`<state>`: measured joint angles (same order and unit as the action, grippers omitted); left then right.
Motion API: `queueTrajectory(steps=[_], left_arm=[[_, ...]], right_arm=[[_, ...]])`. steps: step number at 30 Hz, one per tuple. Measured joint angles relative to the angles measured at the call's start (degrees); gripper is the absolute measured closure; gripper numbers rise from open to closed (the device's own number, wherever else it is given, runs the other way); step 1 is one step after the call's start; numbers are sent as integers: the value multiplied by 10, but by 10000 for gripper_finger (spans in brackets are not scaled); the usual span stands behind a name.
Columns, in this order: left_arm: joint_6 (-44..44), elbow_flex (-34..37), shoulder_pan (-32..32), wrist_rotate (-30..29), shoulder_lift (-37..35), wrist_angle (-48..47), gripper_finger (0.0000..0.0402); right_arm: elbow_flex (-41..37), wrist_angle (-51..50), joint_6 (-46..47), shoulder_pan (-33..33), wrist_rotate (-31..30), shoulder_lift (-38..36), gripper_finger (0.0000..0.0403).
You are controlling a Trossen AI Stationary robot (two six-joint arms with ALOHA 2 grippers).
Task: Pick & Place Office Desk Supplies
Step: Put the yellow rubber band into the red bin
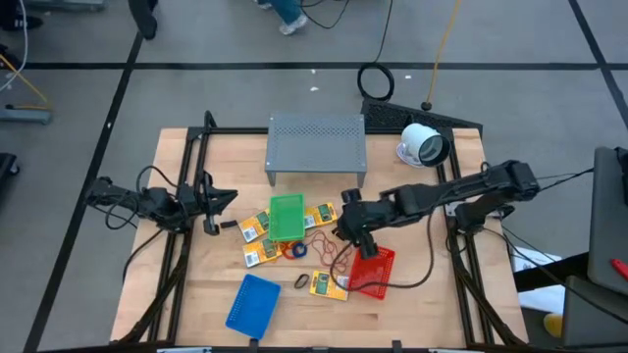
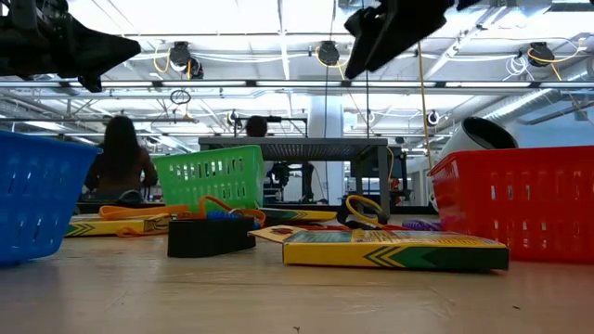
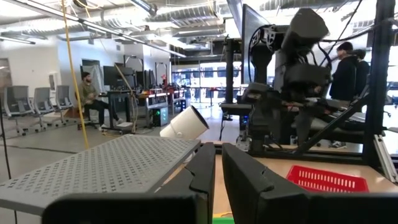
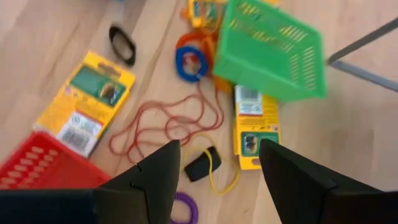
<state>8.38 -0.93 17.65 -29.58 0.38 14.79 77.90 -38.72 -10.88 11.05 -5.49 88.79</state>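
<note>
Purple ring [image 4: 181, 208] — right wrist and low views

A robotics lab in a big open industrial hall. The wooden counter [image 1: 206, 294] sits inside a black metal frame [image 1: 186, 176] that carries two dark arms, standing on a grey floor marked with black tape lines [image 1: 118, 88]. Cables [image 1: 378, 80] trail across that floor. Overhead run exposed ducts and pipes [image 2: 548, 93] with rows of strip lights [image 2: 232, 19]. Beyond the counter stand desks with monitors [image 3: 115, 76], office chairs [image 3: 42, 99], a seated person [image 3: 90, 96], and more people standing at another rig [image 3: 345, 68]
</note>
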Motion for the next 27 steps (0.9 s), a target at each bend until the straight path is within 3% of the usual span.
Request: queueTrajectory(steps=[5,10,14,18,27], left_arm=[[-1,0,0,0,0,0,364],[-1,0,0,-2,0,0,364],[-23,0,0,-36,0,-1,364],[-44,0,0,-75,0,-1,364],[-56,0,0,-75,0,-1,364]], right_arm=[[5,-12,-4,-1,39,32,193],[5,-19,-7,-3,40,47,193],[5,-25,-5,-11,40,52,193],[5,-32,2,-32,40,51,193],[5,-48,41,-94,61,51,193]])
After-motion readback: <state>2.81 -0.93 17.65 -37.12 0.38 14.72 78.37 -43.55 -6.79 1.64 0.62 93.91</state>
